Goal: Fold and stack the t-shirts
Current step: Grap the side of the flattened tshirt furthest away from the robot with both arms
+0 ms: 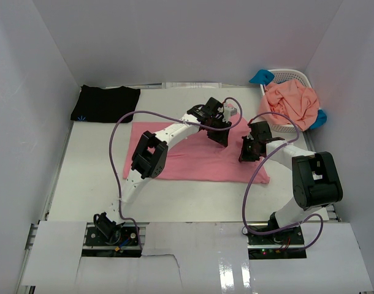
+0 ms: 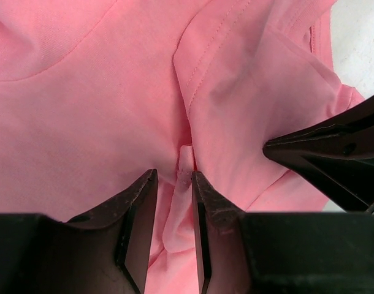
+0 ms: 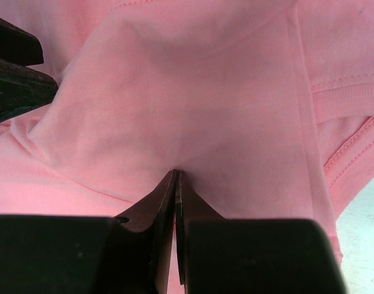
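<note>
Pink shirt [image 1: 199, 162] lies spread on the table [image 1: 89, 177], pinched at one point.
The left jaws, at the shirt's far edge near its middle, are narrowly parted around a raised fold of pink cloth. The right jaws, just beside them toward the shirt's right side, are pressed together on a tented bit of the same cloth. The black shirt [image 1: 105, 103] lies folded at the table's far left corner, well apart. The salmon shirt [image 1: 288, 101] is heaped in the basket [image 1: 294, 73] at the far right, with a blue shirt [image 1: 260, 77] showing at the basket's rim.
</note>
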Robot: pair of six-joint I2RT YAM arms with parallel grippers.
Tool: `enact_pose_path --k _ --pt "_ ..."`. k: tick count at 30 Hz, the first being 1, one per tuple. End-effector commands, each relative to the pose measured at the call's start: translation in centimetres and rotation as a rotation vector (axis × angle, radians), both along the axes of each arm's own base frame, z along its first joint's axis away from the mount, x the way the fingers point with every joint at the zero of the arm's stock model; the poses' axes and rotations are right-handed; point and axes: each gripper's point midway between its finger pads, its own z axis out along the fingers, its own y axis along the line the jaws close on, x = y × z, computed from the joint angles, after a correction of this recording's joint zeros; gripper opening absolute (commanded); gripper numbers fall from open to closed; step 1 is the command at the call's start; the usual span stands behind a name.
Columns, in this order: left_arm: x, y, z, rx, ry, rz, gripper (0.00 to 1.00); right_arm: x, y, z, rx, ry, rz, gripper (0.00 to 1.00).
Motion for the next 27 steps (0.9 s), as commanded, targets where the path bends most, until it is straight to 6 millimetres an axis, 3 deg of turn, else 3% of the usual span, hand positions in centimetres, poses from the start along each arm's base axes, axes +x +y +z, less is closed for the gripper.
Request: enact_pose_path --k 1,7,21,23,26,27 --pt "-0.3 -0.7 6.9 -0.095 -0.072 -0.021 0.4 -4.6 -2.1 -3.2 -0.1 0.176 0.006 0.08" --pt "-0.5 -0.9 7.5 -0.114 -0.067 -0.031 0.41 -4.4 -2.1 -3.0 -0.103 0.174 0.008 0.08" --pt "-2.7 -1.2 5.5 -0.09 -0.005 -0.092 0.39 -4.4 -2.1 -3.1 -0.106 0.176 0.01 0.08" --pt "-2.8 -1.2 5.2 -0.086 -0.003 -0.1 0.33 -4.4 -2.1 -3.1 -0.106 0.178 0.01 0.08" --pt "-3.0 -1.2 4.7 -0.079 0.002 -0.106 0.02 -4.4 -2.1 -3.1 -0.106 0.178 0.009 0.08" --pt "-3.0 -1.2 4.7 -0.077 0.002 -0.106 0.0 -4.5 -2.1 -3.1 -0.105 0.18 0.01 0.08"
